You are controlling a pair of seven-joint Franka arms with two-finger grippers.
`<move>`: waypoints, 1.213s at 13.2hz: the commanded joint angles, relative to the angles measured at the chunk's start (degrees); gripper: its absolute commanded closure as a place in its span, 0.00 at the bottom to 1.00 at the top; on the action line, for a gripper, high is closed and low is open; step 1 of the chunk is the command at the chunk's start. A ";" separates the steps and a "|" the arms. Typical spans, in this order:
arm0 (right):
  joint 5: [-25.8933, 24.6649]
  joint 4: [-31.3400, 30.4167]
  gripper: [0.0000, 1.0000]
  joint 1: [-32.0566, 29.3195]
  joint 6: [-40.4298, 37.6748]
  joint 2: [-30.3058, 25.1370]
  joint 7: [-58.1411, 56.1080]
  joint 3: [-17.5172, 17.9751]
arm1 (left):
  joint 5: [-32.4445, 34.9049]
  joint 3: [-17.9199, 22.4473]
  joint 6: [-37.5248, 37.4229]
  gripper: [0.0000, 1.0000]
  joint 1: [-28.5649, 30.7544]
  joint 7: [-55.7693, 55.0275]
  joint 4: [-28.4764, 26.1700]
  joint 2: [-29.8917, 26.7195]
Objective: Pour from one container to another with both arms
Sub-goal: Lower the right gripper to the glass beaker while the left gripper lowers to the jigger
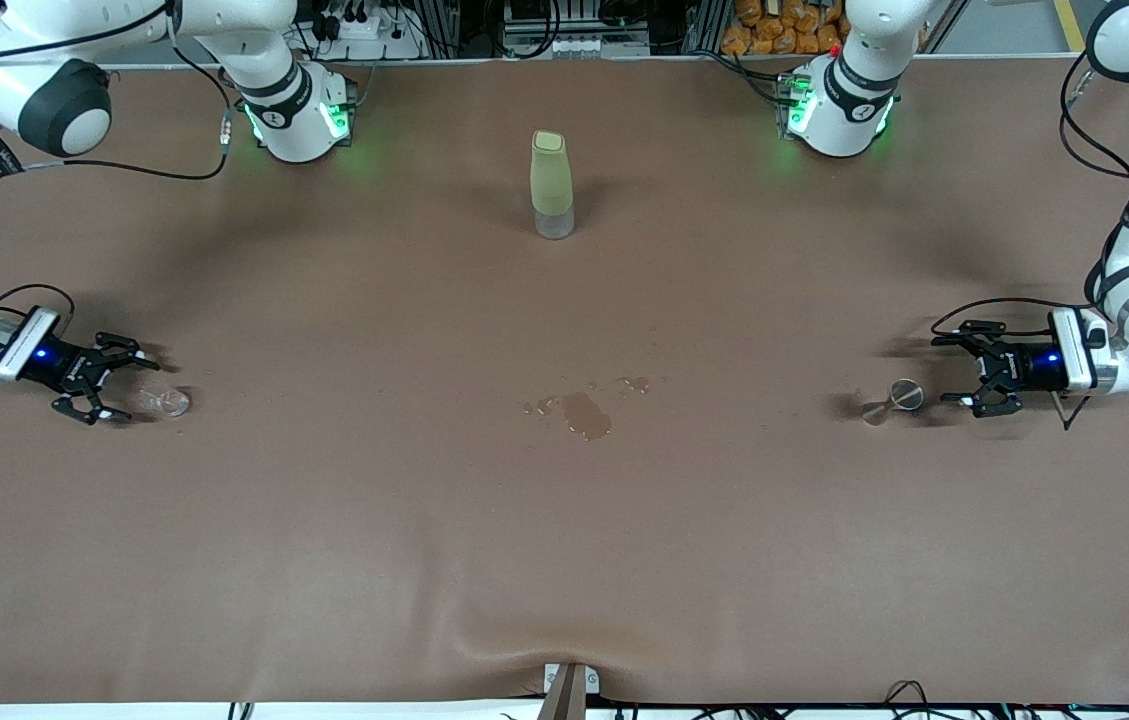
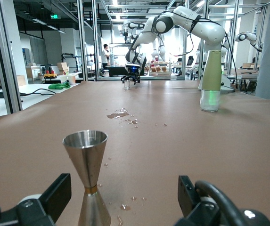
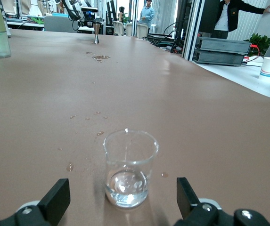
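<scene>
A small clear glass (image 1: 164,402) with a little liquid in its bottom stands toward the right arm's end of the table. My right gripper (image 1: 119,385) sits low beside it, open. In the right wrist view the glass (image 3: 130,167) stands just ahead of the gap of the right gripper (image 3: 121,200), touching neither finger. A metal jigger (image 1: 899,398) stands upright toward the left arm's end. My left gripper (image 1: 949,372) is low beside it, open. In the left wrist view the jigger (image 2: 86,174) is off-centre before the left gripper (image 2: 123,197), close to one finger (image 2: 54,195).
A tall pale-green bottle (image 1: 552,185) with a clear base stands mid-table, farther from the front camera. A wet spill (image 1: 584,412) and droplets lie on the brown table cover (image 1: 564,560) between glass and jigger. Both robot bases (image 1: 299,110) stand along the table's back edge.
</scene>
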 commanded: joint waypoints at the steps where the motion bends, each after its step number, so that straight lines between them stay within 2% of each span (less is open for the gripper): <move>1: 1.30 0.04 0.00 -1.22 -2.78 2.01 -14.69 0.02 | -1.30 -0.07 -0.54 0.00 -0.67 1.17 3.64 3.55; 4: 3.48 0.04 0.00 -2.01 -4.55 2.89 -16.62 0.02 | -3.32 -0.07 0.50 0.00 -1.90 1.17 4.27 4.61; 8: 3.93 -0.30 0.00 -2.98 -5.26 3.69 -16.89 0.02 | -5.08 -0.07 2.44 0.00 -3.13 1.08 4.35 5.93; 12: 8.14 -2.49 0.00 -2.80 -5.17 4.39 -16.89 1.24 | -5.16 -0.07 3.50 0.06 -4.27 1.25 4.35 6.37; 16: 10.44 -3.91 0.00 -2.45 -4.99 5.00 -16.63 3.27 | -5.34 -0.07 4.38 0.06 -5.50 1.60 4.35 6.89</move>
